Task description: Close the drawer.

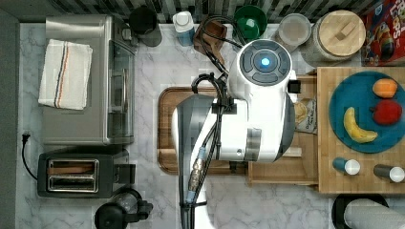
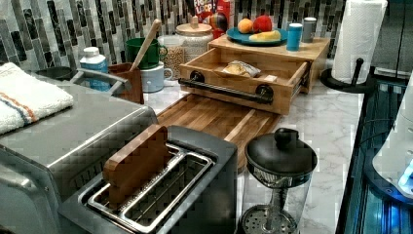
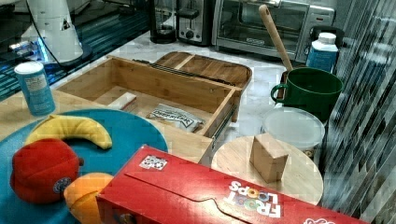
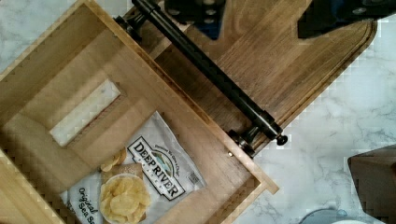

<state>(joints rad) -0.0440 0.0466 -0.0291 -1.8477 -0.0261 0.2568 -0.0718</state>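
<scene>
In the top view the white robot arm (image 1: pixel 258 109) fills the frame's centre, covering most of the shallow light-wood drawer (image 1: pixel 286 171), which sticks out at centre right from under the thick butcher-block top (image 1: pixel 325 181). In the left view, upper centre, the drawer stands pulled open with its black bar handle (image 2: pixel 226 91) over the dark walnut tray (image 2: pixel 214 119). In the wrist view the dark gripper (image 4: pixel 261 11) at the top edge hangs beyond the handle with fingers spread, and a white chip bag (image 4: pixel 140 179) lies in the drawer at lower centre.

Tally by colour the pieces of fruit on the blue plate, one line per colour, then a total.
Yellow: 1, the banana
Red: 1, the red fruit
Orange: 1, the orange fruit
Total: 3, all on the blue plate
</scene>
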